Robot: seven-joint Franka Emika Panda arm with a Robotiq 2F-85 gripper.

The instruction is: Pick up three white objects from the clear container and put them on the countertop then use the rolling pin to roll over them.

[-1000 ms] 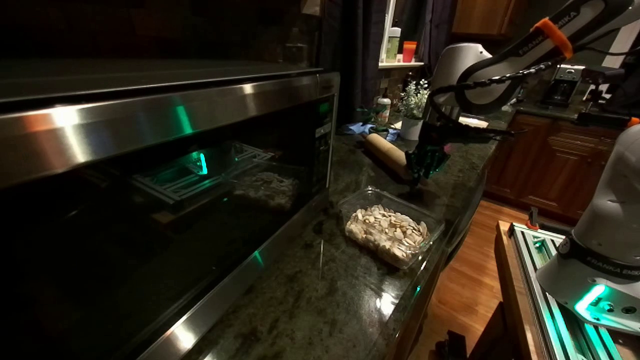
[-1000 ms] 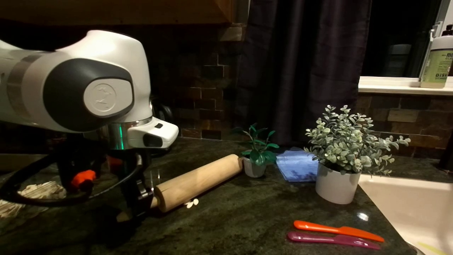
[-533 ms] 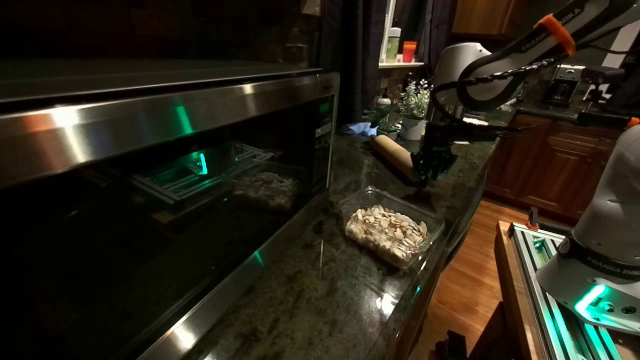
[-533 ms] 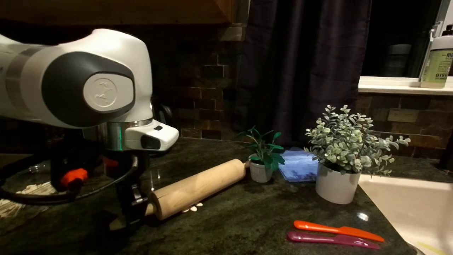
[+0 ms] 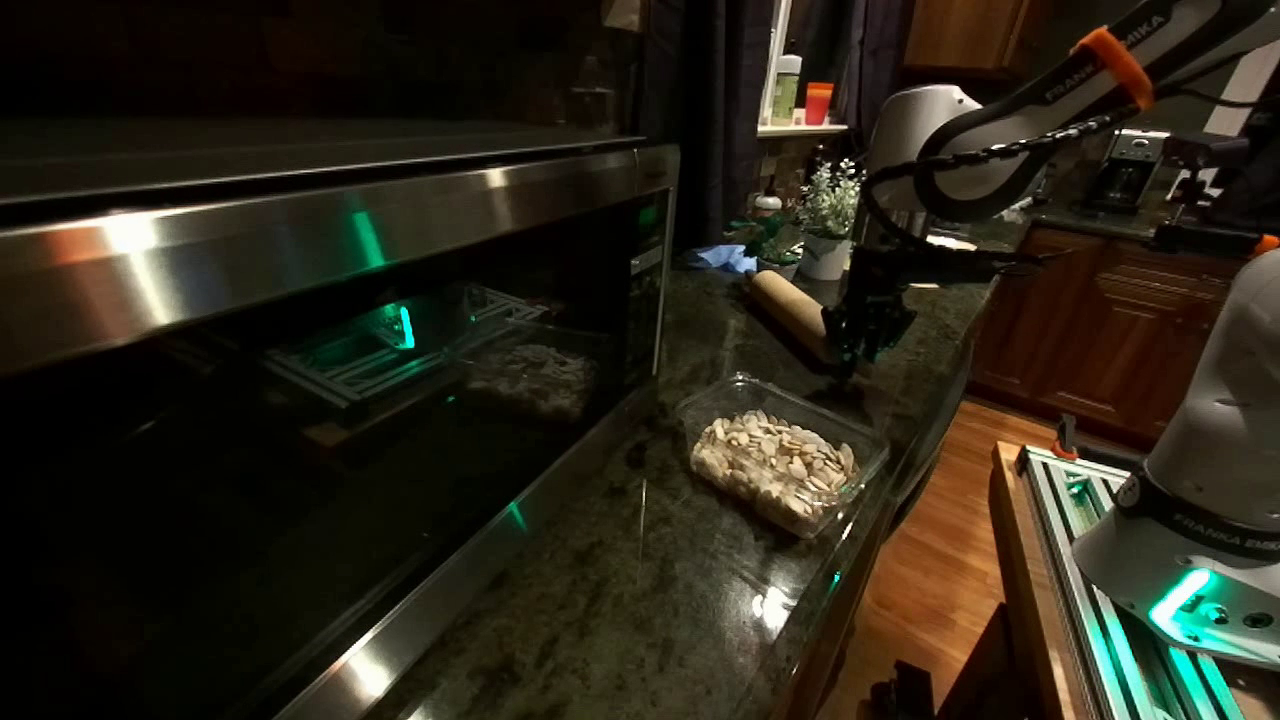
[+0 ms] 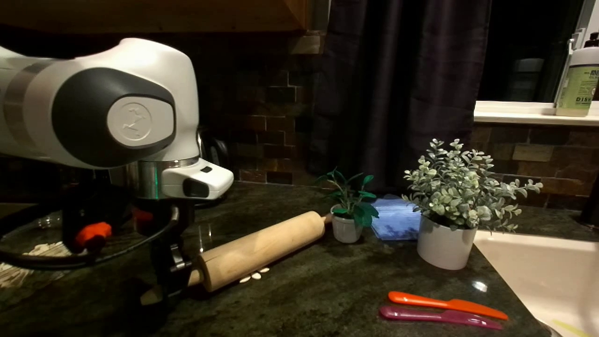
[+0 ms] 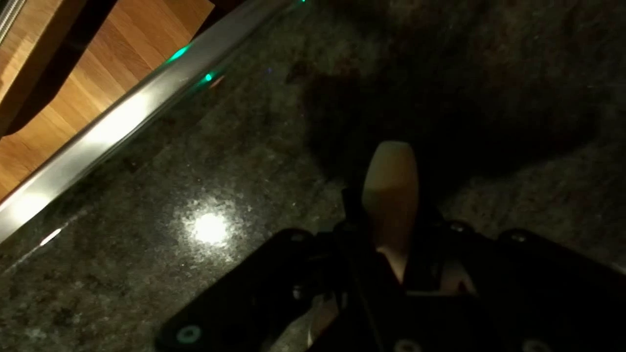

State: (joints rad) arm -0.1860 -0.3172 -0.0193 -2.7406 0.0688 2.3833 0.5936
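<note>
White objects (image 6: 256, 276): three on tabletop (image 6: 346, 299), just at near side of rolling pin (image 6: 264, 248) in an exterior view | your gripper (image 7: 390, 210): clamped on pin's left handle (image 6: 195, 277) | placing apparently done; rolling likely unfinished

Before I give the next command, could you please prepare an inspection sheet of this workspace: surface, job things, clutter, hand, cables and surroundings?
Surface: countertop dark, speckled, glossy, reflecting light.
Rolling pin: appears to rest on the countertop.
White objects: three beside the rolling pin in an exterior view; a further heap in the clear container.
Clutter: small potted plant by the rolling pin's free end, contact unclear; large potted plant, blue sheets, orange knife, purple knife.
Hand: closed on one handle of the rolling pin.
Cables: black cable loops beside the hand.
Surroundings: steel-fronted appliance, dark curtain, sink; people: nothing seen.
</note>
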